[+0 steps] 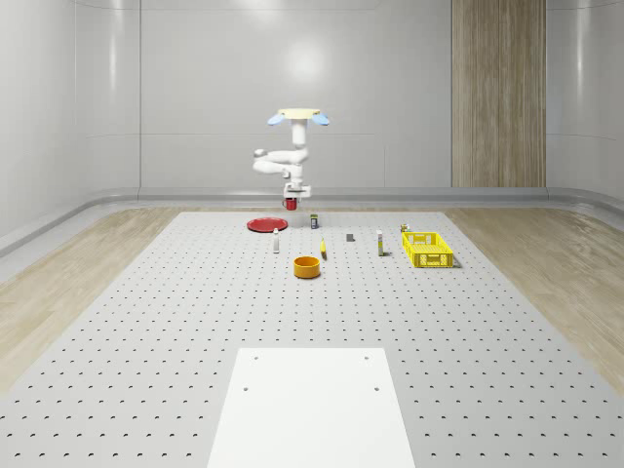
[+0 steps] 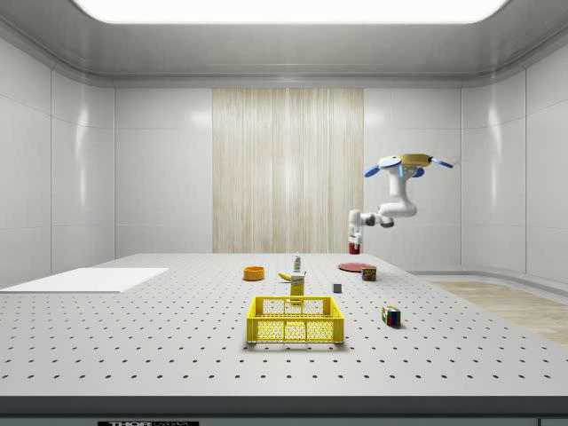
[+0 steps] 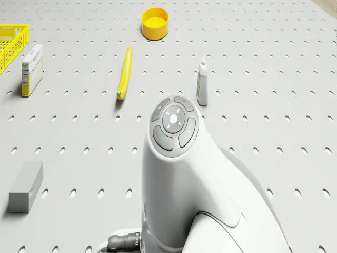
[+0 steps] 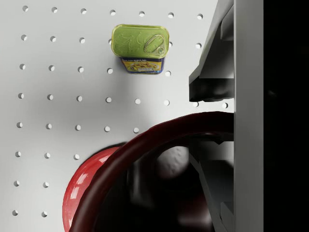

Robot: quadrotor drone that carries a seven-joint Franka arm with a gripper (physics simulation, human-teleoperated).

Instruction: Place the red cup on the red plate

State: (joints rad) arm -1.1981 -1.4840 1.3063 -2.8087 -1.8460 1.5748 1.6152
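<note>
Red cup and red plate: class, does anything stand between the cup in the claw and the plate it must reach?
Nothing visible does. The drone hovers beside the plate, and the claw holds the cup in the air near the plate's edge. The can stands on the table off to the other side, clear of the path.

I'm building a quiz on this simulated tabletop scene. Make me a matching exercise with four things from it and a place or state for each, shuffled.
Things:
1. small red cup
2. flat round red plate
3. yellow slotted plastic crate
4. green-topped rectangular tin can

Places or states:
A. lying on the perforated table, partly under the lifted cup in the wrist view
B. nearest the camera in the side view
C. held above the table in the jaws of the gripper
D. standing on the table beyond the plate in the wrist view

Pairs: 1-C, 2-A, 3-B, 4-D
</note>
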